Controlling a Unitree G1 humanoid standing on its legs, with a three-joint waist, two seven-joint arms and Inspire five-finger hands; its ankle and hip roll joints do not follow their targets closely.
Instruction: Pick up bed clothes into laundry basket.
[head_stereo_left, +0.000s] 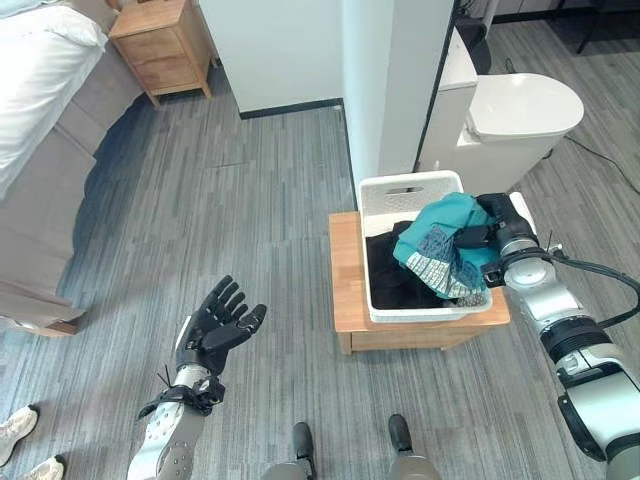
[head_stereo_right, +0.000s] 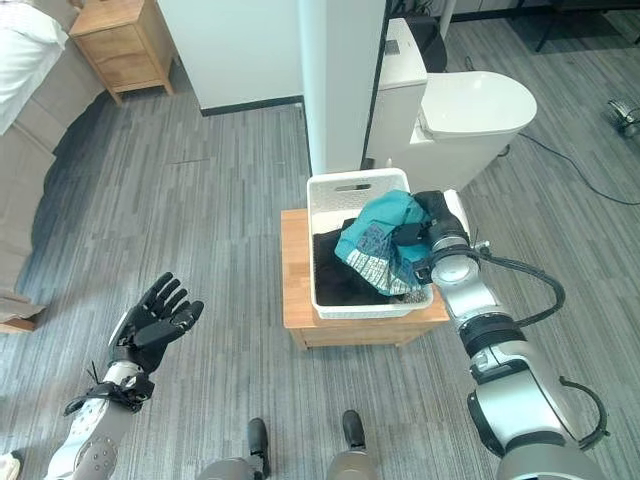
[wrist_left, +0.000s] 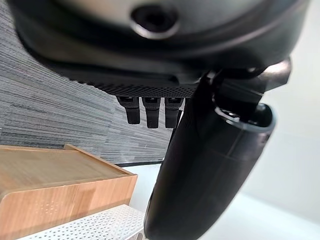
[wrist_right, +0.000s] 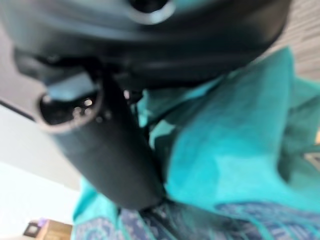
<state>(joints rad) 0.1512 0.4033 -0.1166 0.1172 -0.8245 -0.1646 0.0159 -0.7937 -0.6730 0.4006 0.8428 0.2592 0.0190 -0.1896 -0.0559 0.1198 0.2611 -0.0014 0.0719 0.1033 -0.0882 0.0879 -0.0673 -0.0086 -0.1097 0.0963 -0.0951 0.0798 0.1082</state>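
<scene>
Nearest the camera, the left hand (head_stereo_left: 215, 325) is held over the grey plank floor (head_stereo_left: 250, 200) with fingers spread and nothing in it; the right hand (head_stereo_right: 432, 232) is pressed into the teal garment (head_stereo_left: 445, 245), thumb against the cloth, with the fingers clamped on it. The garment is draped over the near right rim of the white laundry basket (head_stereo_left: 410, 188), above dark clothes, so the drop-off step is judged in hand; next, release and withdrawal are called for. The basket is set on a low wooden stand (head_stereo_left: 345, 290), beside a white pillar (head_stereo_left: 390, 80) and toilet (head_stereo_left: 515, 110); a bed (head_stereo_left: 40, 110) and nightstand (head_stereo_left: 160, 45) are placed well apart.
</scene>
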